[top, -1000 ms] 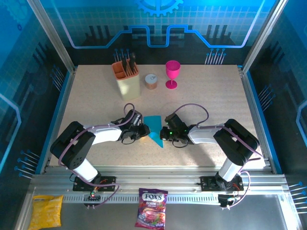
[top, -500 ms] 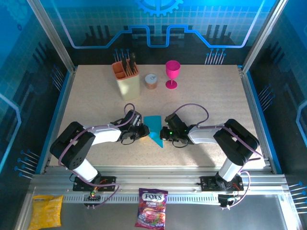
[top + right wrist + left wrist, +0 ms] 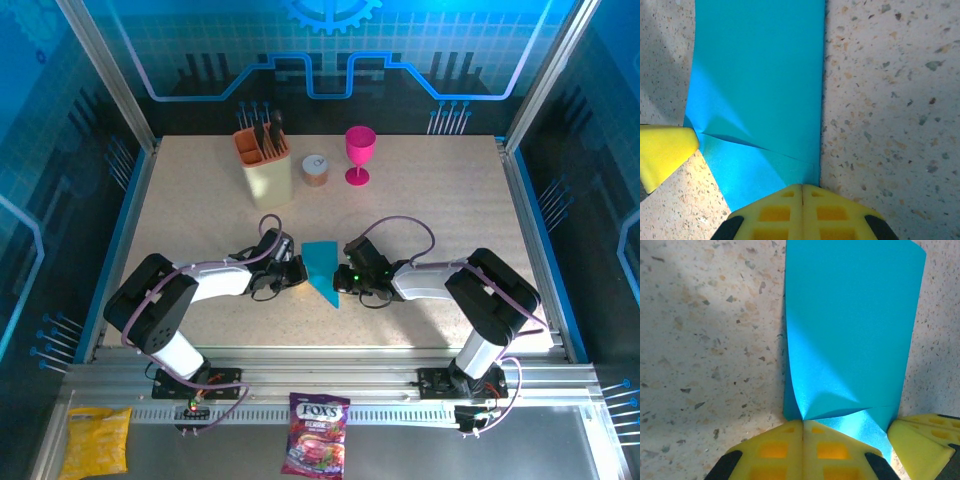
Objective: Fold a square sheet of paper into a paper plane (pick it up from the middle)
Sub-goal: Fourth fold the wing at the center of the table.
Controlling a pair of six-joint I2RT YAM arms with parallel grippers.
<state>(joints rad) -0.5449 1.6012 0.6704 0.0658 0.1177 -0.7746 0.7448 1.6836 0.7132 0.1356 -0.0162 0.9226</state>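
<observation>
Left gripper (image 3: 802,430) is clamped on the blue sheet (image 3: 850,340), left edge; right gripper (image 3: 802,192) is closed at its right edge. Sheet is laid between them, nose folded. Wing fold is judged next: pinched edge carried over

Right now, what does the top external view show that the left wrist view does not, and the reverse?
The top external view adds a pink plastic goblet, a beige utensil holder, a small round tin, a purple candy bag and a yellow snack bag. The left wrist view adds close detail: the left gripper shut on the edge of the thin cyan-blue paper sheet, which puckers there. Both share the sheet, that gripper and the speckled beige table.
</observation>
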